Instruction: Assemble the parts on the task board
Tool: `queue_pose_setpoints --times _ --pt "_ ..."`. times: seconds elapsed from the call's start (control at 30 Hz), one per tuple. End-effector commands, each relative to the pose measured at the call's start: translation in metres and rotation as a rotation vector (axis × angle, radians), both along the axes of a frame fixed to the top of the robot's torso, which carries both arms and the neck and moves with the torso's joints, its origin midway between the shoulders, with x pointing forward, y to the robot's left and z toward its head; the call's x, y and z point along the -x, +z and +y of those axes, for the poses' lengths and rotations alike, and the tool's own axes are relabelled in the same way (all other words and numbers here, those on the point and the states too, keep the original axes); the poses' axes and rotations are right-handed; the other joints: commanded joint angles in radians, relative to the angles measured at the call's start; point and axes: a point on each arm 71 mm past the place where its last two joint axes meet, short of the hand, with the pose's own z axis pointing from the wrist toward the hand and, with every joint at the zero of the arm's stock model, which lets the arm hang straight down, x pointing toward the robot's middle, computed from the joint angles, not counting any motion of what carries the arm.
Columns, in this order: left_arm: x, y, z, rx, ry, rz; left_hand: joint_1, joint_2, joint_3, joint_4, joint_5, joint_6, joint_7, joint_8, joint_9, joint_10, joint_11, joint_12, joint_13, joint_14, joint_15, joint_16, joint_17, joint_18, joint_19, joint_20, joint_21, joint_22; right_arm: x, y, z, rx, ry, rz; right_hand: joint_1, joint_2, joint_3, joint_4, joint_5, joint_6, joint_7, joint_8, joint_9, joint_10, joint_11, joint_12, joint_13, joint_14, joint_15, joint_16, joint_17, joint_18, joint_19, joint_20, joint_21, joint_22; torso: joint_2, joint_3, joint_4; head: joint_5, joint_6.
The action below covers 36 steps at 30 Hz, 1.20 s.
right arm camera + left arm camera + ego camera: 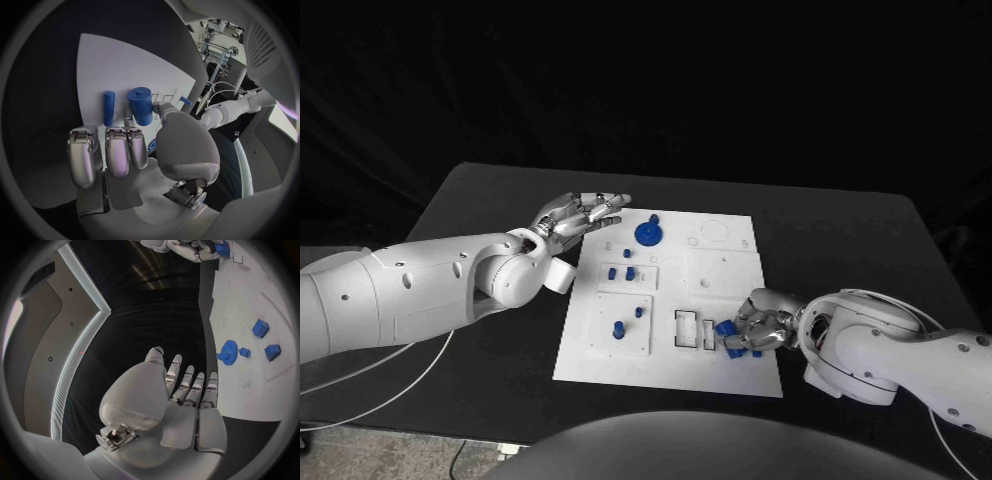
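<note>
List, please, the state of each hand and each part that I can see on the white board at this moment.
left hand: open, fingers stretched out, at the board's far left corner, holding nothing.
right hand: fingers curled around blue parts near the board's near right edge.
blue gear: lying flat on the task board.
thick blue cylinder: beside a thinner blue peg, held between the right thumb and fingers.

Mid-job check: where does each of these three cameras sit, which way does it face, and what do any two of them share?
Head view: on the robot's head, looking down at the task board; both white arms, left hand and right hand show.
Left wrist view: behind the left hand, facing along its straight fingers toward the board's blue gear.
Right wrist view: behind the right hand, facing two blue cylinders.
Shared: head and left wrist views both show the gear.
</note>
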Motion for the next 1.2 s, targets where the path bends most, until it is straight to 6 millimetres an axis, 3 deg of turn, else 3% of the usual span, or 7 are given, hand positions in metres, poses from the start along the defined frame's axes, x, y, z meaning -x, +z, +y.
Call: queue_pose_setpoints --times 0.03,0.2,0.4,0.67,0.9,1.07,1.2 --pt "0.001 0.000 -0.004 0.013 -0.021 0.004 0.011 0.003 0.006 0.001 0.005 0.003 0.020 0.007 0.001 0.007 0.001 0.004 0.001 0.007 0.000 0.004 0.001 0.010 0.005 -0.002 0.005 0.001 0.005 -0.001 0.002 -0.180 -0.144 0.166 -0.011 0.003 0.115 -0.103 0.002 0.017 -0.014 0.011 0.017 0.103 -0.008 0.004 0.263 0.094 -0.004 0.005 0.199 -0.012 0.100 -0.004 -0.002 0.260 0.000 -0.0010 -0.0001 -0.002 0.000" --pt "0.001 -0.001 -0.004 0.012 -0.022 0.007 0.012 0.003 0.006 0.001 0.005 0.003 0.020 0.007 0.001 0.008 0.002 0.005 0.001 0.008 0.001 0.004 0.001 0.010 0.006 -0.002 0.005 0.002 0.005 0.002 0.004 -0.245 -0.211 0.215 -0.025 0.005 0.120 -0.098 -0.013 0.011 -0.014 0.014 0.023 0.103 -0.008 0.004 0.263 0.093 -0.005 0.004 0.197 -0.011 0.099 -0.005 -0.006 0.259 0.001 -0.0007 0.0010 -0.005 0.000" --pt "0.001 -0.001 -0.004 0.010 -0.021 0.009 0.012 0.003 0.006 0.001 0.005 0.003 0.021 0.007 0.001 0.008 0.002 0.006 0.001 0.008 0.001 0.005 0.001 0.010 0.008 -0.002 0.006 0.004 0.003 0.003 0.009 -0.236 -0.188 0.211 -0.061 0.007 0.119 -0.080 -0.099 -0.013 -0.008 0.013 0.031 0.103 -0.003 0.004 0.263 0.092 -0.001 0.001 0.191 -0.009 0.095 -0.004 -0.012 0.256 0.001 -0.0008 0.0013 -0.006 0.000" --pt "0.001 -0.001 -0.005 0.010 -0.022 0.010 0.012 0.003 0.006 0.001 0.005 0.003 0.021 0.007 0.001 0.008 0.002 0.006 0.001 0.008 0.001 0.005 0.001 0.010 0.008 -0.002 0.006 0.004 -0.003 0.002 0.021 -0.216 -0.146 0.164 -0.070 0.009 0.121 -0.075 -0.148 -0.024 -0.005 0.012 0.032 0.103 0.000 0.004 0.263 0.091 0.001 -0.001 0.188 -0.007 0.092 -0.001 -0.018 0.254 0.002 -0.0006 0.0003 -0.008 0.000" --pt "0.001 -0.001 -0.006 0.011 -0.026 0.012 0.012 0.003 0.006 0.001 0.005 0.003 0.021 0.007 0.001 0.008 0.002 0.006 0.001 0.008 0.001 0.005 0.001 0.010 0.008 -0.002 0.006 0.004 -0.005 -0.001 0.027 -0.187 -0.119 0.159 -0.097 0.013 0.108 -0.052 -0.270 -0.060 0.010 -0.003 0.019 0.103 0.012 0.004 0.263 0.086 0.011 -0.011 0.168 -0.001 0.080 0.006 -0.041 0.245 0.002 -0.0001 0.0013 -0.007 0.000" --pt "0.001 -0.001 -0.006 0.010 -0.025 0.013 0.012 0.003 0.006 0.001 0.005 0.003 0.021 0.007 0.001 0.008 0.002 0.006 0.001 0.008 0.001 0.005 0.001 0.010 0.008 -0.002 0.006 0.004 -0.006 -0.001 0.030 -0.185 -0.109 0.146 -0.107 0.016 0.099 -0.041 -0.327 -0.066 0.014 -0.004 0.010 0.103 0.017 0.004 0.263 0.087 0.015 -0.011 0.169 0.000 0.080 0.011 -0.043 0.244 0.001 0.0000 -0.0005 -0.005 0.000" --pt "0.001 -0.002 -0.006 0.010 -0.027 0.014 0.013 0.002 0.006 0.001 0.006 0.003 0.021 0.007 0.001 0.009 0.003 0.006 0.001 0.010 0.002 0.007 0.001 0.012 0.009 -0.002 0.006 0.004 -0.007 -0.001 0.033 -0.187 -0.104 0.140 -0.115 0.021 0.093 -0.030 -0.349 -0.067 0.016 -0.002 0.004 0.103 0.018 0.004 0.263 0.086 0.016 -0.012 0.167 0.000 0.079 0.013 -0.044 0.244 0.001 -0.0004 0.0007 -0.007 0.000"
